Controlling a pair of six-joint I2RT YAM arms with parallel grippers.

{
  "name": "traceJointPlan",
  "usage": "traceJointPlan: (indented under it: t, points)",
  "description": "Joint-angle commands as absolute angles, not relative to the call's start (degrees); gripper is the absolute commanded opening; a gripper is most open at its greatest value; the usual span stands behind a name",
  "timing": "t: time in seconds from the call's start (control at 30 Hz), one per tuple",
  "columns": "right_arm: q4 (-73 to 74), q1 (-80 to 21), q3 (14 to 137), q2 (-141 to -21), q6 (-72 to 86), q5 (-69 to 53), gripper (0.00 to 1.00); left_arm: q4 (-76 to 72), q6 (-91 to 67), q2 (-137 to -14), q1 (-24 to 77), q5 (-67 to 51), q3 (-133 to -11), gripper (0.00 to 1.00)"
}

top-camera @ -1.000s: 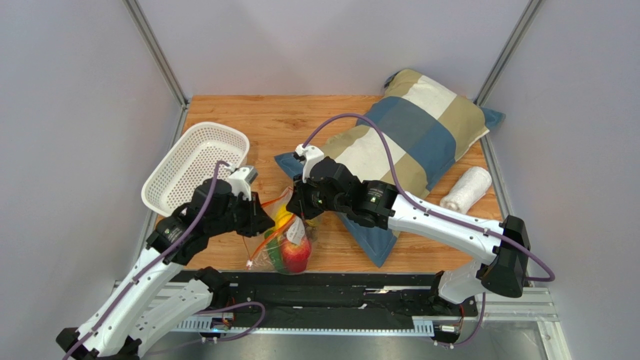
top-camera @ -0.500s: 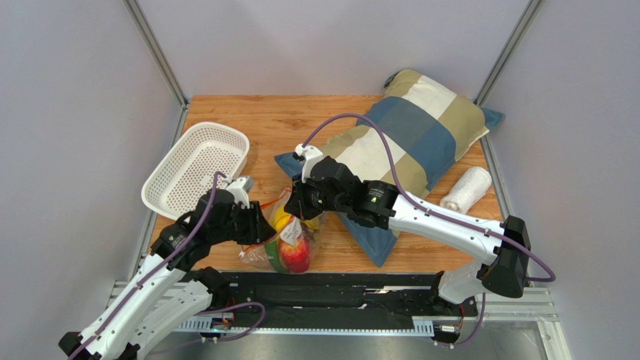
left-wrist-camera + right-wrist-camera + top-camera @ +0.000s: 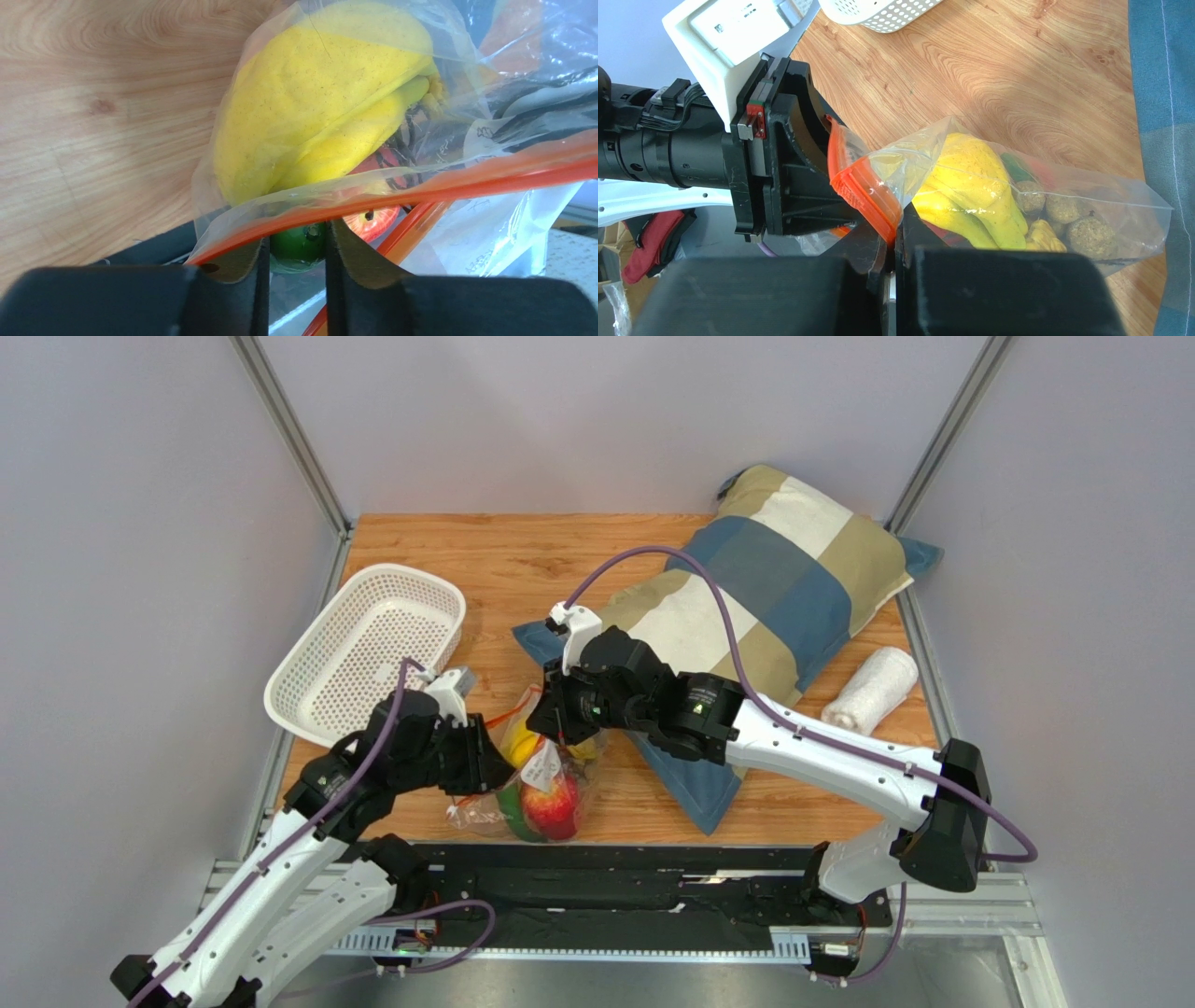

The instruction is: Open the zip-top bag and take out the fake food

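Note:
The zip-top bag (image 3: 544,781) lies on the wooden table between my two grippers. It holds a yellow banana (image 3: 309,105), a red apple (image 3: 372,218), a green vegetable (image 3: 298,250) and brownish balls (image 3: 1074,217). My right gripper (image 3: 894,234) is shut on the orange-red zipper strip (image 3: 861,185) at the bag's mouth and holds it up; it also shows in the top view (image 3: 558,732). My left gripper (image 3: 293,241) is at the bag's left side (image 3: 491,763). Its jaws stand a narrow gap apart, and the other strip (image 3: 435,185) runs across its fingertips.
A white mesh basket (image 3: 368,644) sits at the far left. A patchwork pillow (image 3: 758,602) lies at the back right, right beside my right arm. A white roll (image 3: 870,686) lies near the right edge. The table's near edge is just below the bag.
My left gripper has drawn back toward the near left and sits lower against the bag. The bag has stayed in about the same place. My right gripper has barely moved.

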State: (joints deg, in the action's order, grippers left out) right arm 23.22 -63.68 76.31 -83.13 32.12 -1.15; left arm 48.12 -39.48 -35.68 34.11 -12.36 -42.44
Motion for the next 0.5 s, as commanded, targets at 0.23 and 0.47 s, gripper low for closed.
traceJointPlan:
  t: [0.23,0.47]
  points:
    - [20.21,-62.75,74.71,-79.98,31.47,3.25,0.00,42.82,-26.64,-30.77,34.37,-12.06,-56.51,0.00]
    - [20.92,-62.75,74.62,-80.25,30.68,4.56,0.00,35.25,-24.16,-19.09,34.37,11.56,-56.78,0.00]
